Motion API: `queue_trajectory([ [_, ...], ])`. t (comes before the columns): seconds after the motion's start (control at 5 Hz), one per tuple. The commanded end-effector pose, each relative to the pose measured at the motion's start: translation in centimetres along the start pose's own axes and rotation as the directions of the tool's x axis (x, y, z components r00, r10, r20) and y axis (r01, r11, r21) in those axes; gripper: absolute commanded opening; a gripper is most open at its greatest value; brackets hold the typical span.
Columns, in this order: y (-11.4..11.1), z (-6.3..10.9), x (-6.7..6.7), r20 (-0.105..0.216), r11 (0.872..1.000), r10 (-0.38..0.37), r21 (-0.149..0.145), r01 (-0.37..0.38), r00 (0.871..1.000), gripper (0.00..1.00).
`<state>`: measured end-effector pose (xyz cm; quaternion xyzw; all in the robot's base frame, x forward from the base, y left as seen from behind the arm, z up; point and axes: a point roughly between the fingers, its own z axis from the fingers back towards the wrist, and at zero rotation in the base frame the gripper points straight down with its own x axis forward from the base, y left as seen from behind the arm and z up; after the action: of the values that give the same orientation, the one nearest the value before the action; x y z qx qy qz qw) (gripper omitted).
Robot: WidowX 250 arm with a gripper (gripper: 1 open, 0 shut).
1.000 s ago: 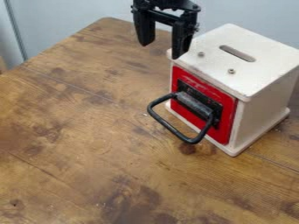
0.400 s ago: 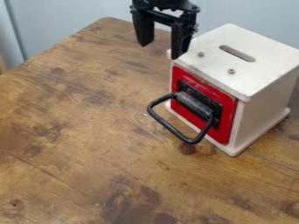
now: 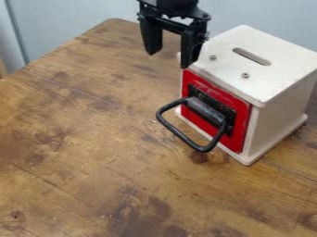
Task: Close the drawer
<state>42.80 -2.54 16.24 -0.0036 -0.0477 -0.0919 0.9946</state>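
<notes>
Pincer (image 3: 170, 48) hangs above the far side of the bench (image 3: 87, 139), black fingers (image 3: 151, 37) pointing down and spread wide, gripping nothing. I see it just left of the cream box (image 3: 266, 88), near its top corner. The red drawer (image 3: 209, 104) sits in the box's front face, looking nearly flush. Its black loop handle (image 3: 190, 128) juts forward and down toward the bench, well apart from the pincer.
</notes>
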Motion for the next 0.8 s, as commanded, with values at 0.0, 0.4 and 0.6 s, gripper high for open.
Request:
queue_trajectory([
  [0.0, 0.06, 5.08, -0.2, 0.104, 1.0, 0.003, 0.015, -0.005, 0.995, 1.0],
  [0.4, -0.11, 5.17, -0.03, 0.129, 1.0, 0.014, 0.016, -0.016, 0.992, 1.0],
  [0.6, -0.13, 5.05, 0.13, 0.129, 1.0, 0.016, 0.013, -0.018, 0.991, 1.0],
])
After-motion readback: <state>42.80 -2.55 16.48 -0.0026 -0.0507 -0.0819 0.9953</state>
